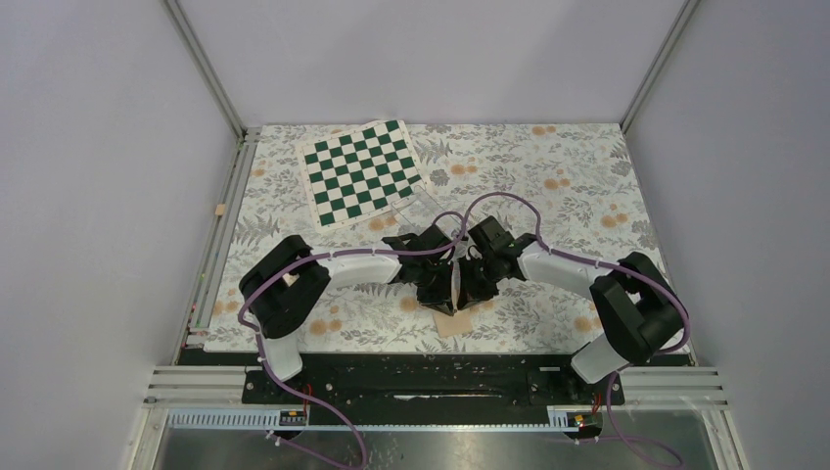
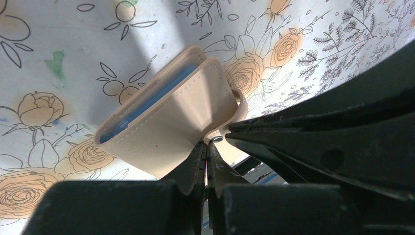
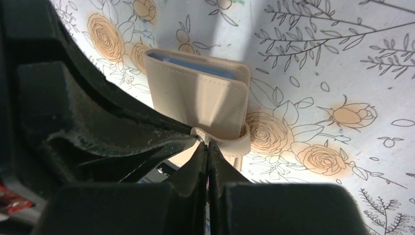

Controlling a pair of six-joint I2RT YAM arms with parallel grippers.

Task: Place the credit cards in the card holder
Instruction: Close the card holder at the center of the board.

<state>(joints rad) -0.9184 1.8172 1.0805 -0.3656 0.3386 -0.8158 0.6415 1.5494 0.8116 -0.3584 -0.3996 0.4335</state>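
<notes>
The card holder (image 1: 453, 321) (image 2: 166, 117) (image 3: 205, 95) is a tan folded wallet with blue showing in its open edge. It sits between my two grippers near the table's front middle. My left gripper (image 1: 442, 284) (image 2: 207, 145) is shut, its tips touching the wallet's snap strap (image 2: 230, 128). My right gripper (image 1: 471, 282) (image 3: 206, 143) is also shut and meets the same strap (image 3: 230, 143) from the other side. Each gripper has the strap pinched between its jaw tips. No loose credit cards show, and I cannot tell whether the blue inside is cards or lining.
A green-and-white chessboard mat (image 1: 360, 171) lies at the back left on the floral tablecloth (image 1: 548, 186). A clear plastic piece (image 1: 409, 204) sits at its near corner. The black front rail (image 1: 431, 377) runs just in front of the wallet.
</notes>
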